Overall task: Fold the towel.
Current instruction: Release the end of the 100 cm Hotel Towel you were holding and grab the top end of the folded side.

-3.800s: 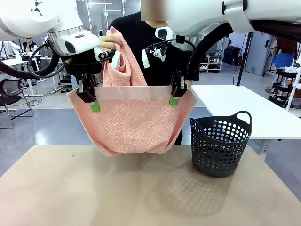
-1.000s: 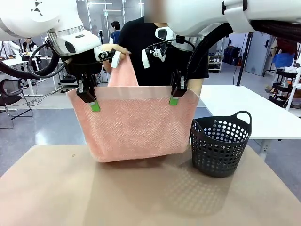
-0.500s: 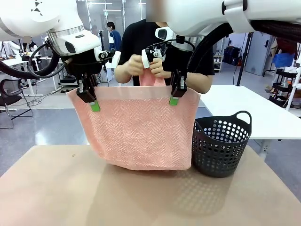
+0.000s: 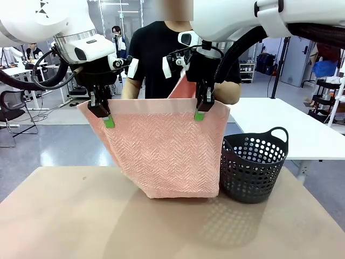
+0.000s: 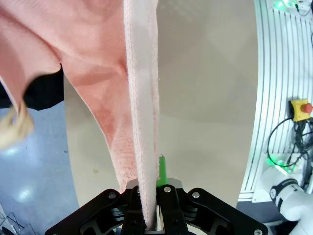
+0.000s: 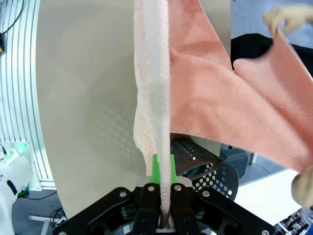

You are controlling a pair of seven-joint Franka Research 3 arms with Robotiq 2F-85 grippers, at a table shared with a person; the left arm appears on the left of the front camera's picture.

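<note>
The salmon-pink towel with its herringbone weave hangs above the table, its plain band stretched level between both grippers. My left gripper is shut on the band's left end, and my right gripper is shut on its right end. The wrist views look down the pinched band toward the table. Behind my right gripper a corner of the towel rises up toward the person. The person's hands hold the far edge of the cloth in the right wrist view. The towel's lower edge slants down to the right.
A dark perforated basket with handles stands on the tan table at the right, touching or just behind the towel's lower right corner. The person in a black shirt stands across the table. A white table lies beyond at the right.
The person's hands have carried the towel's far edge from the left to behind my right gripper. The hanging cloth shifted right and now slants. Both grippers stayed put.
</note>
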